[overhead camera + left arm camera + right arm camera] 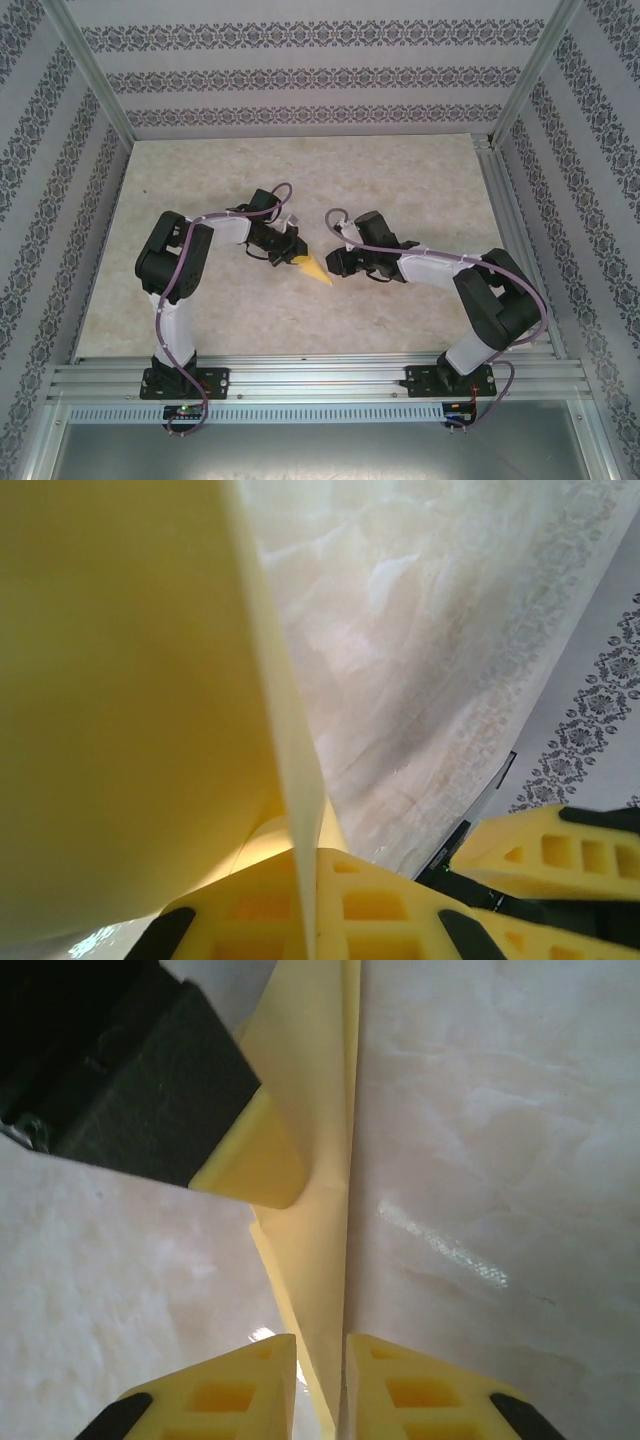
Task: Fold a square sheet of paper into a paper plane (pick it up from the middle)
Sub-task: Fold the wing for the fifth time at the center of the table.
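Observation:
The square sheet of paper is now a paper plane [315,268], a narrow pale-yellow dart, held above the table between the two arms. My left gripper [292,251] is shut on its wide end. In the left wrist view the folded edge [290,780] runs straight down between the closed yellow fingers [380,905]. My right gripper [336,264] sits at the pointed end. Its jaws [320,1355] stand a narrow gap apart with the paper's tip [318,1260] between them, against the right finger and apart from the left one. The left gripper's pad [255,1165] presses the paper further up.
The pale marbled table [400,180] lies under both arms. Metal frame posts [90,70] and patterned walls [300,80] stand around it, and a rail [320,380] carries the arm bases at the near edge. The right gripper's fingers [545,852] sit close beside the left one.

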`<state>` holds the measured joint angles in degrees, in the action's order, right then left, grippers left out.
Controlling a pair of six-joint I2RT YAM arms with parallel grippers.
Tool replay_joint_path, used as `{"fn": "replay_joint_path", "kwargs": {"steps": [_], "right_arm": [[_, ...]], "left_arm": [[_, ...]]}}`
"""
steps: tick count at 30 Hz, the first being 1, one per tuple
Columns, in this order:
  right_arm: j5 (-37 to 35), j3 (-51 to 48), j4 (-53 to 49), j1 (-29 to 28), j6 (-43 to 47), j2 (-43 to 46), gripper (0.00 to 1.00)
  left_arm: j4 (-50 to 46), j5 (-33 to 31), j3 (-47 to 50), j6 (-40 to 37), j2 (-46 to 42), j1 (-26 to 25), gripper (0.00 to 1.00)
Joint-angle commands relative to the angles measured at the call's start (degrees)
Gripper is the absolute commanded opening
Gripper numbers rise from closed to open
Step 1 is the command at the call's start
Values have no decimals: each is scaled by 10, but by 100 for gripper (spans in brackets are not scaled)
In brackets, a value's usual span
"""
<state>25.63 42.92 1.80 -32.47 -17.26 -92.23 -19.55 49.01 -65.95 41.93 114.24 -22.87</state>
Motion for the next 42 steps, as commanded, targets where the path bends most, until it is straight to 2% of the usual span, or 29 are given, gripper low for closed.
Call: {"fn": "replay_joint_path", "kwargs": {"steps": [1,4,14,25,34,42], "right_arm": [[96,-9,87,12,-148,-28,16],[121,-9,122,14,-202,-54,8],[207,-16,209,9,-295,-100,1],[190,-13,128,7,-254,-106,3],[214,-10,152,8,-272,-128,3],[220,-2,134,9,-266,-151,4]], "left_arm": [[-31,3,5,-35,-18,11,0],[-46,1,9,-50,-21,14,0],[-44,2,17,-55,-25,18,0],[-23,27,16,-55,-41,18,0],[-62,16,16,-87,-45,17,0],[-75,6,26,-99,-53,18,0]]}}
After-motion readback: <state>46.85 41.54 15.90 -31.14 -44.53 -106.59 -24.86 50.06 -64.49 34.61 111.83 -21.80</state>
